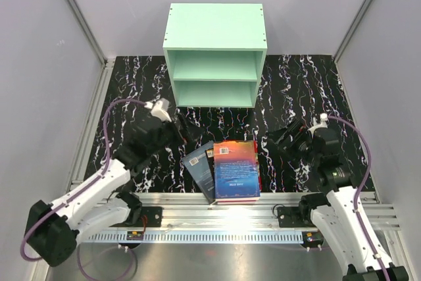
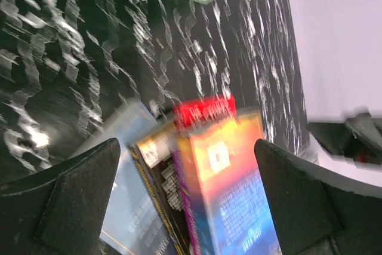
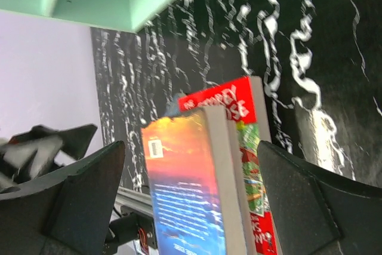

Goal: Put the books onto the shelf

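Top external view: books (image 1: pixel 234 170) lie stacked flat near the front edge of the table (image 1: pixel 296 97), well apart from the shelf (image 1: pixel 214 31). Both the left gripper (image 2: pixel 186 143) and the right gripper (image 3: pixel 191 144) gape wide, holding nothing. These paperbacks are likely light, bendy and slick; pinching near the spine seems safest.

The left arm (image 1: pixel 92 189) and right arm (image 1: pixel 345 220) are made of white links and black joints. A purple cable (image 1: pixel 104 129) is run along each. The fingers (image 2: pixel 77 201) are shaped as black wedges.
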Action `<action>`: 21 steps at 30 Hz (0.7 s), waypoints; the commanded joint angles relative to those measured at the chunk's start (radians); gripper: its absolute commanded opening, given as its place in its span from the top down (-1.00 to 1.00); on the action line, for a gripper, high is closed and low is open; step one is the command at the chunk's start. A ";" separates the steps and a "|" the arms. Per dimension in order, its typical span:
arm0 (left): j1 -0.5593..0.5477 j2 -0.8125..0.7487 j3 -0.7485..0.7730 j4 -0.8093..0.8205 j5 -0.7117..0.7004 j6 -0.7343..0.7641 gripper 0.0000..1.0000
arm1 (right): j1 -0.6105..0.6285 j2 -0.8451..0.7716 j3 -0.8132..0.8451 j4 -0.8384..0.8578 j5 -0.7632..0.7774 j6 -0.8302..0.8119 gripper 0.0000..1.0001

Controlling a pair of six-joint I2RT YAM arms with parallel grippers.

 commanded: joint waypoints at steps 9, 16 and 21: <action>-0.604 0.327 0.129 -0.065 -0.432 -0.116 -0.96 | 0.006 0.017 -0.141 -0.020 -0.074 0.058 -0.99; -0.632 0.443 0.188 -0.050 -0.427 -0.135 -0.96 | 0.075 0.011 -0.197 0.061 -0.132 0.112 -1.00; -0.633 0.453 0.180 -0.029 -0.415 -0.142 -0.73 | 0.142 0.016 -0.230 0.130 -0.124 0.158 -1.00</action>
